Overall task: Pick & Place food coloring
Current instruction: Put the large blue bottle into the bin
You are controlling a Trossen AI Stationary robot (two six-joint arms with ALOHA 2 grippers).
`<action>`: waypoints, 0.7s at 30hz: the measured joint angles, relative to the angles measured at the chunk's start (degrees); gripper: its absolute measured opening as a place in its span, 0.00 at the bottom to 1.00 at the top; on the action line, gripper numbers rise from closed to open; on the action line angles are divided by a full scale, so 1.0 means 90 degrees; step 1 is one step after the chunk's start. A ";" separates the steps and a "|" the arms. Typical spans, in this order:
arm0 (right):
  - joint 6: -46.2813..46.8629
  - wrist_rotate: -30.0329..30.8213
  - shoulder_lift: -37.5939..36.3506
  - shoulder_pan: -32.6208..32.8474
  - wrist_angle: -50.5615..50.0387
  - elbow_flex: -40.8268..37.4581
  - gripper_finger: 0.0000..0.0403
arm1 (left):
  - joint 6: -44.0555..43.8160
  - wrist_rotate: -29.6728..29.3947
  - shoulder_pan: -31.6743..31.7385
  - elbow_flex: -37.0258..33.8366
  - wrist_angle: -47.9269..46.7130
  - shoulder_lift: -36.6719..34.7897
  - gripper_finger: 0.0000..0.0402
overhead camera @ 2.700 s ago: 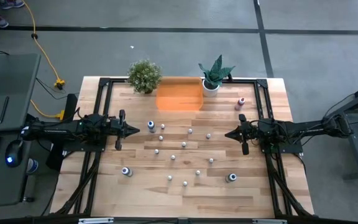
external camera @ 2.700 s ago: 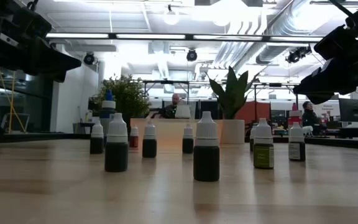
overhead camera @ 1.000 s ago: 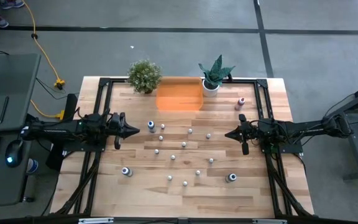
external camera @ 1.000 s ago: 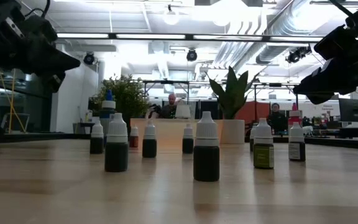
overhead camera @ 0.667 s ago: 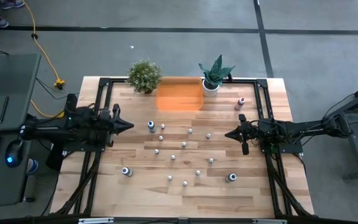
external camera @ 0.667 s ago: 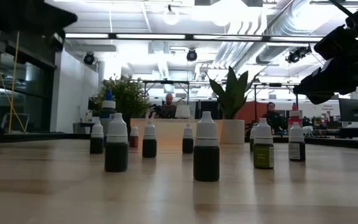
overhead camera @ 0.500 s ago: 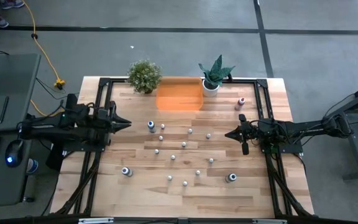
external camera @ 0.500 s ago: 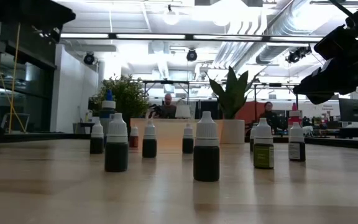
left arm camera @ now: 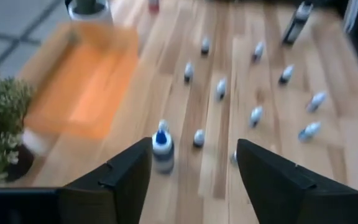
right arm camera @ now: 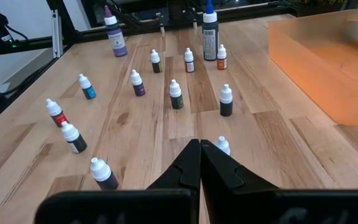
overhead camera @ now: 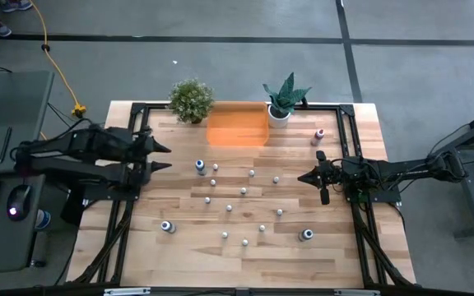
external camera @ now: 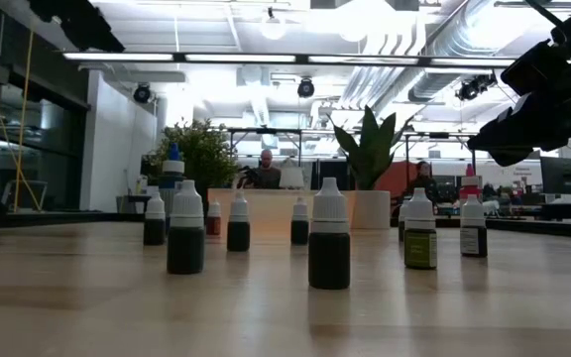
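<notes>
Several tiny white-capped food coloring bottles (overhead camera: 229, 193) stand upright and scattered over the middle of the wooden table. A taller blue-capped one (overhead camera: 200, 167) stands nearest my left gripper, and a pink one (overhead camera: 318, 136) stands at the far right. My left gripper (overhead camera: 168, 157) hovers open, high above the table's left side. The blue-capped bottle (left arm camera: 162, 146) lies ahead of its fingers. My right gripper (overhead camera: 301, 178) hangs shut above the table's right side, with bottles (right arm camera: 176, 94) ahead of it. Neither gripper holds anything.
A translucent orange bin (overhead camera: 237, 125) sits at the far middle between a bushy plant (overhead camera: 192, 100) and a spiky plant (overhead camera: 285, 99). Black frame rails (overhead camera: 130, 140) run along both sides of the table. Two larger bottles (overhead camera: 167, 227) stand near the front. People sit in the room behind.
My left gripper has risen and drawn back toward the table's left and far edges. Its fingers have opened from shut to wide apart. The bottles stand as before.
</notes>
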 joint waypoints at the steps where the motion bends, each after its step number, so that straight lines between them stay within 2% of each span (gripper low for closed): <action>1: 0.0000 0.0000 0.0001 0.0000 0.0001 0.0000 0.00 | 0.0046 0.0000 0.0000 0.0161 -0.0158 0.0223 0.59; 5: 0.0000 0.0000 0.0000 -0.0001 0.0000 0.0002 0.00 | 0.0519 -0.0003 0.0000 0.0463 -0.0515 0.0925 0.60; 10: 0.0000 0.0000 0.0000 -0.0001 0.0000 0.0002 0.00 | 0.1082 0.0272 -0.0002 0.0355 -0.0531 0.1382 0.60; 14: 0.0000 0.0000 0.0000 0.0000 0.0000 0.0002 0.00 | 0.1579 0.0024 -0.0029 -0.0054 -0.0102 0.1346 0.60; 17: 0.0000 0.0000 0.0000 0.0001 0.0000 0.0000 0.00 | 0.1616 -0.0284 -0.0187 -0.0425 0.0253 0.1137 0.60; 21: 0.0000 0.0000 0.0002 -0.0001 0.0001 0.0000 0.00 | 0.1546 -0.0367 -0.0382 -0.0924 0.0886 0.0909 0.60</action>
